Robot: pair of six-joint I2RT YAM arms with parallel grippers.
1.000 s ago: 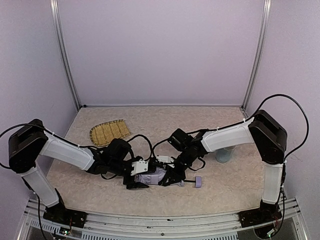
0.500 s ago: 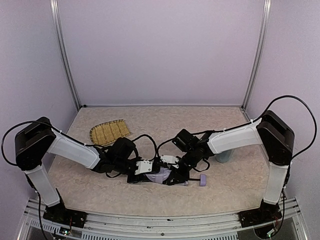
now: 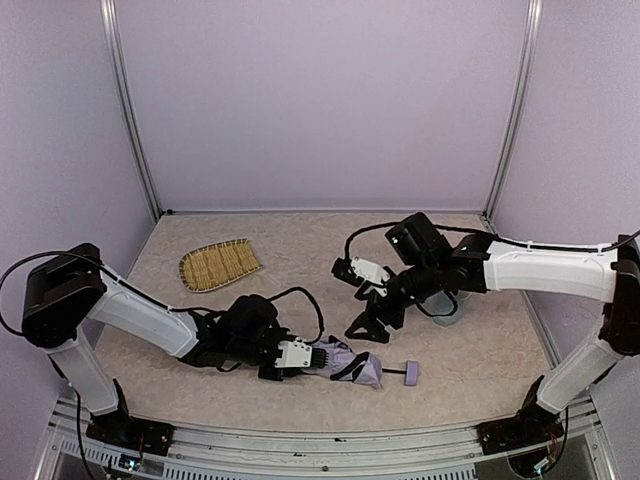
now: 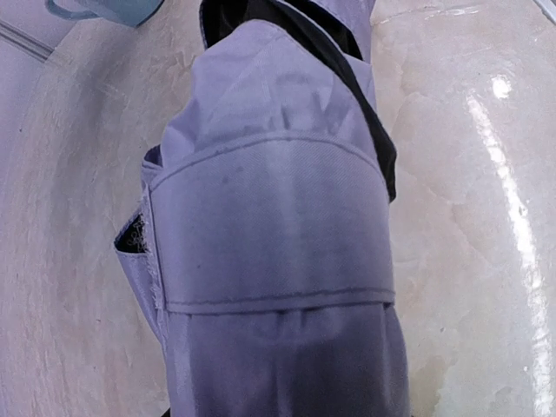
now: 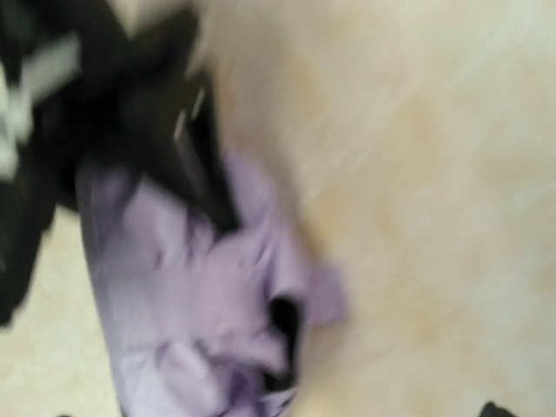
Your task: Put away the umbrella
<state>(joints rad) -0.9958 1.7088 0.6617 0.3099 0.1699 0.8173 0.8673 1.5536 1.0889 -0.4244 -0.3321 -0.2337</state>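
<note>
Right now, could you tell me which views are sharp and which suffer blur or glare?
Top external: sharp, evenly lit, the umbrella clear. Left wrist: fabric fills the frame, fairly sharp, glare streaks on the table. Right wrist: heavily blurred, the canopy only a lilac smear.

A: What is blurred?
B: The right wrist view is smeared; the umbrella (image 5: 200, 287) is reduced to a lilac smudge.
A: And what is cut off?
B: The cup (image 4: 104, 9), by the left wrist view's top edge.
</note>
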